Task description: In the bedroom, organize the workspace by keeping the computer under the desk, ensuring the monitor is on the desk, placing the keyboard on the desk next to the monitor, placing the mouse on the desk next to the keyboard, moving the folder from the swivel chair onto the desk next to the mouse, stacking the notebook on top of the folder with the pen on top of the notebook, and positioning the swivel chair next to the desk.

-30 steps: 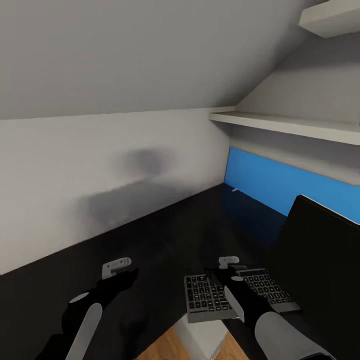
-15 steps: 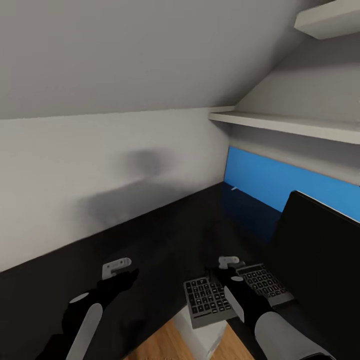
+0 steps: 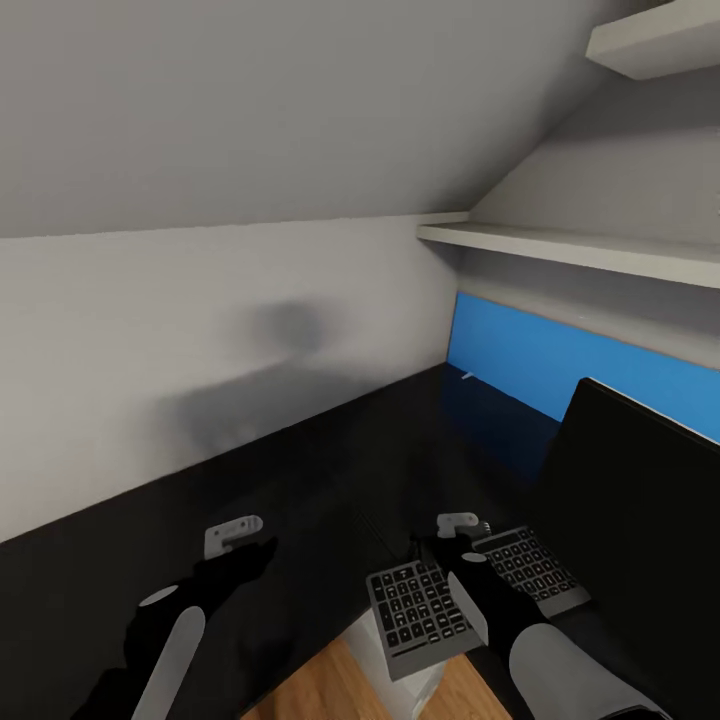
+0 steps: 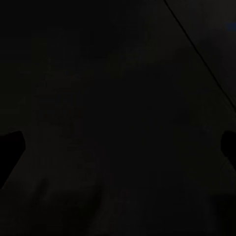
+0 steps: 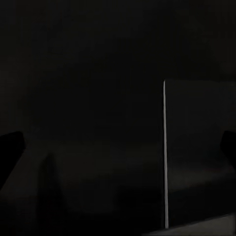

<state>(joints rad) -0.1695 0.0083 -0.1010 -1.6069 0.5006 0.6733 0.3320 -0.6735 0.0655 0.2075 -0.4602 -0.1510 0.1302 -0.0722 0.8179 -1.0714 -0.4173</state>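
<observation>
Since a second ago: whole head view drifted slightly. Keyboard (image 3: pixel 415 605) sits lower and more skewed than before, its near left corner now poking further past the front edge of the desk (image 3: pixel 330 470) over the wooden floor (image 3: pixel 330 690). Monitor (image 3: pixel 640 490) looms a little larger at the right. Both arms keep the same places in the picture.

Left arm reaching forward and low over the bare desktop, black forearm with a grey band, pale bracket at the wrist, left gripper (image 3: pixel 262 553) pointing ahead. In the left wrist view, dark fingertips (image 4: pixel 10 147) at opposite margins, spread wide, with nothing but dark desk surface between them.

Right arm likewise stretched forward, right gripper (image 3: pixel 447 545) above the middle of the keyboard and hiding a strip of it. In the right wrist view, fingertips (image 5: pixel 10 150) again far apart at the margins, gripping nothing visible; contact with the keyboard impossible to judge.

Keyboard slim, dark grey with pale lettering, lying on the desk just beside the monitor. Monitor a flat, matte black slab, upright on the desk against the blue back panel (image 3: pixel 520 365). Desktop black and faintly glossy. Pale shelf (image 3: pixel 560 245) above the panel; plain white wall (image 3: pixel 200 320) with soft shadows behind the desk.
</observation>
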